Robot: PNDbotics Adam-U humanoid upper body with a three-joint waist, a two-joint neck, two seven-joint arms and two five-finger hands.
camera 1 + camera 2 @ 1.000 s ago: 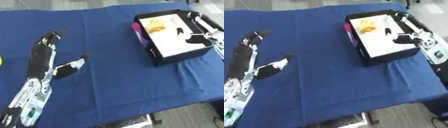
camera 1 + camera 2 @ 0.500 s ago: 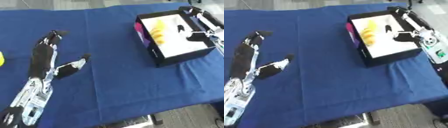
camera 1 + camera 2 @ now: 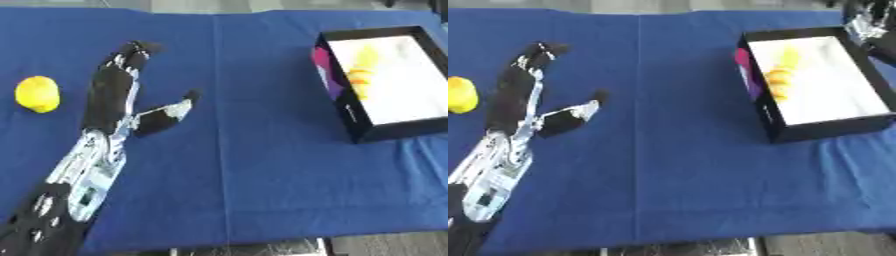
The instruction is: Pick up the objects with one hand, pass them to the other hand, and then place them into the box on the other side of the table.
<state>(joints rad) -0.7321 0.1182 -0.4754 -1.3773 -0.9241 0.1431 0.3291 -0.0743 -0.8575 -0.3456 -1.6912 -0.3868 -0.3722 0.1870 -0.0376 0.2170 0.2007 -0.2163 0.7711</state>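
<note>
Blue cloth covers the counter (image 3: pixel 262 165) edge to edge; a strip of grey floor shows along the near side. Left eye view: the left robot hand (image 3: pixel 118 95) hovers flat above the cloth at the counter's left, fingers straight and pointing away, thumb splayed out to its right, holding nothing. A yellow lemon-like fruit (image 3: pixel 38 93) sits on the cloth just to the left of that hand, apart from it and untouched. On the right side stands the black box (image 3: pixel 350 120), white inside, with a blurred yellow object (image 3: pixel 360 75) lying against its left inner wall and a magenta patch on its outer wall. The right robot hand does not show in this view. Right eye view: same layout, fruit near the left edge. The right robot hand (image 3: pixel 866 20) shows only as a dark and silver shape at the upper right corner, just beyond the box's far corner; cannot tell whether its fingers are spread or curled. Judgement: the fruit is the next item to collect. Risks: it looks round, so a sideways approach by the flat hand could roll it toward the left edge of the counter; a handover made mid-counter could drop it short of the box.
</note>
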